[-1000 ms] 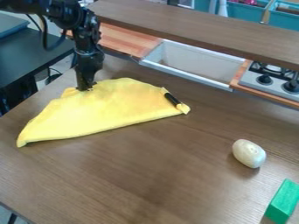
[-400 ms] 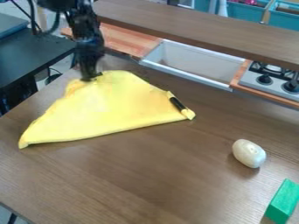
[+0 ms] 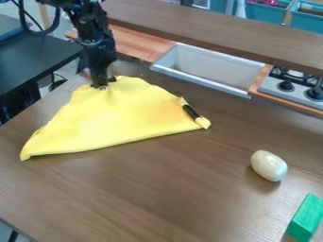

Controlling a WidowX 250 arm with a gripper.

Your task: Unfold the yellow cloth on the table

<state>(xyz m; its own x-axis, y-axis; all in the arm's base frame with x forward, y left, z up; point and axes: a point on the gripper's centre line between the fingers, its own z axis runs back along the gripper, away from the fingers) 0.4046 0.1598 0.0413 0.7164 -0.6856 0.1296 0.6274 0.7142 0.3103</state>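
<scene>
The black gripper (image 3: 103,86) points down at the upper left edge of a yellow cloth (image 3: 116,116), its tips touching the fabric. Whether any cloth is pinched between them I cannot tell. Spread over the left half of the table, the cloth has one corner at the lower left and another at the right. On that right corner lies a small black object (image 3: 191,111), partly wrapped by yellow fabric.
A whitish oval object (image 3: 268,166) lies at the right, and a green block (image 3: 306,218) at the lower right corner of the wooden table (image 3: 157,189). Behind are a sink (image 3: 208,68), a stove (image 3: 293,85) and a raised wooden shelf (image 3: 214,29).
The gripper has moved slightly up and then right along the cloth's upper edge. The cloth's top edge has shifted upward, and its right corner with the black object has slid slightly right and down.
</scene>
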